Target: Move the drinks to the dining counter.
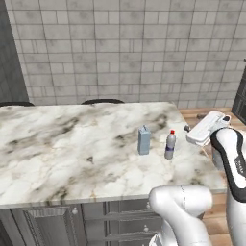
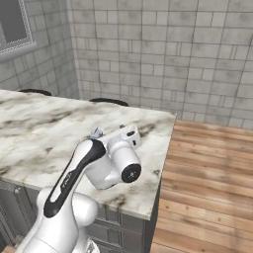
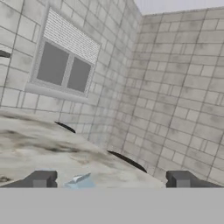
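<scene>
**Two drinks standing on the marble island, gripper wide open beside them**

Two drinks stand upright on the dining counter (image 1: 57, 149), close to its right-hand end as the left base view shows it. One is the light blue-grey carton (image 1: 143, 140) with a gabled top; just beside it, on its right and not touching, is the greyish bottle (image 1: 170, 144) with a red cap. Both sit on the white, brown-veined slab, set back from its front edge.

To the right of the bottle the gripper (image 1: 188, 129) hangs over the counter's end, apart from both drinks. In the hand view its two dark fingertips (image 3: 41, 179) stand far apart at the bottom; the jaws are spread wide and hold nothing. The carton's gabled top peeks up low between the tips in that view.

Dark grey panelled cabinets (image 1: 115, 216) carry the slab. Two dark curved chair backs (image 1: 102, 101) show behind its far edge. Beyond them rises a grey tiled wall (image 1: 129, 48), with a window (image 3: 65, 65) set in the adjoining wall. A wooden floor (image 2: 207, 188) runs past the counter's end.
</scene>
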